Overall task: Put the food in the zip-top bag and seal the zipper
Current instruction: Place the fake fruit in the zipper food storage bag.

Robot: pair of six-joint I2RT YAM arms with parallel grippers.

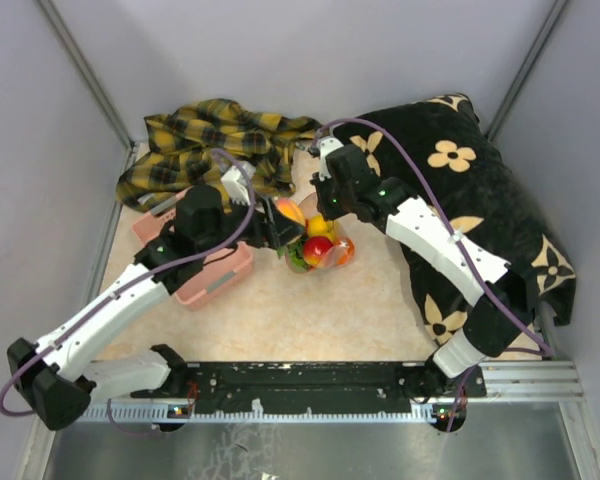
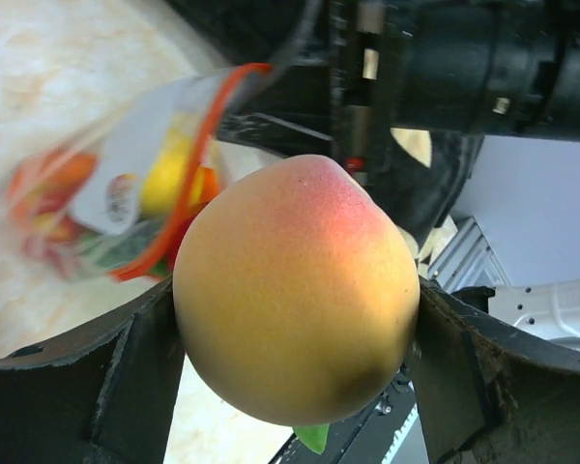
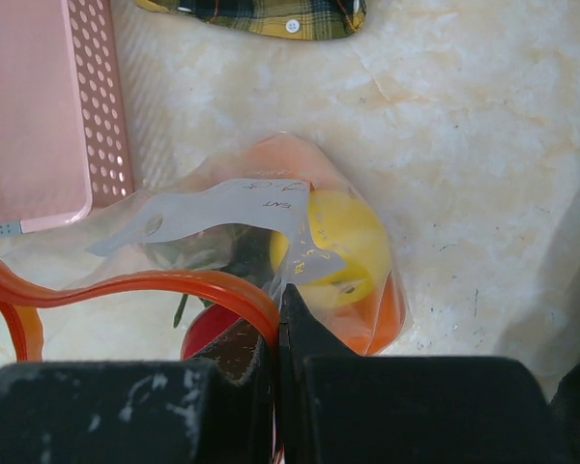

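My left gripper [image 1: 280, 215] is shut on an orange-and-red toy peach [image 2: 295, 290], held just left of the bag's open mouth; the peach also shows from above [image 1: 291, 210]. The clear zip-top bag [image 1: 322, 245] hangs with a yellow lemon [image 3: 348, 242], a red apple [image 3: 208, 333], an orange ball [image 3: 387, 314] and a green leafy piece [image 3: 188, 253] inside. My right gripper [image 3: 280, 309] is shut on the bag's rim at the red zipper strip [image 3: 174, 285] and holds the mouth up. The white slider is not visible.
A pink perforated basket [image 1: 205, 265] sits under my left arm, and shows at the top left of the right wrist view [image 3: 39, 106]. A yellow plaid shirt [image 1: 215, 145] lies at the back. A black flowered cloth [image 1: 470, 190] covers the right side.
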